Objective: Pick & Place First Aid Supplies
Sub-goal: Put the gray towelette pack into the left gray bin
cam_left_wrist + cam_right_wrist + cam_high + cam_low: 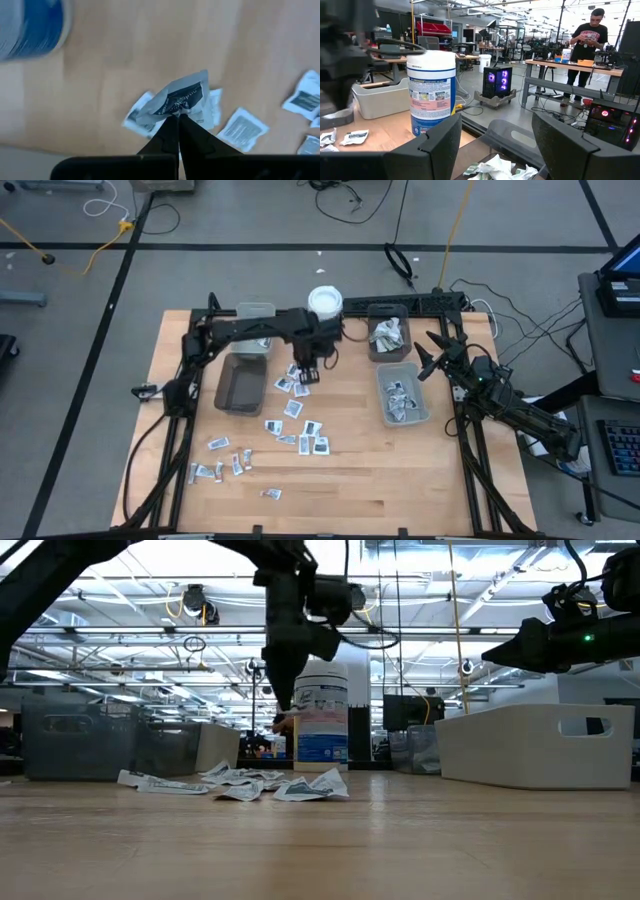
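left gripper [177,116] pinches a white square packet [181,97] by its edge, just above the scattered supplies [290,425] | lift straight, carry clear of tub [325,301] to bin [404,394] | right gripper [432,355] spread, waiting beside bin

The table [400,480] is pale blond wood with a fine plank grain. Scattered first aid packets [300,435] are white squares with dark blue-black print; the packet [177,97] pinched between the left gripper [178,117]'s black fingers is grey-white with a dark printed panel. The round tub [431,90] is white with a blue band and a pinkish, multicoloured label. One bin [240,388] is dark grey; another bin [403,393] is pale translucent grey. The right gripper [432,350] is black.
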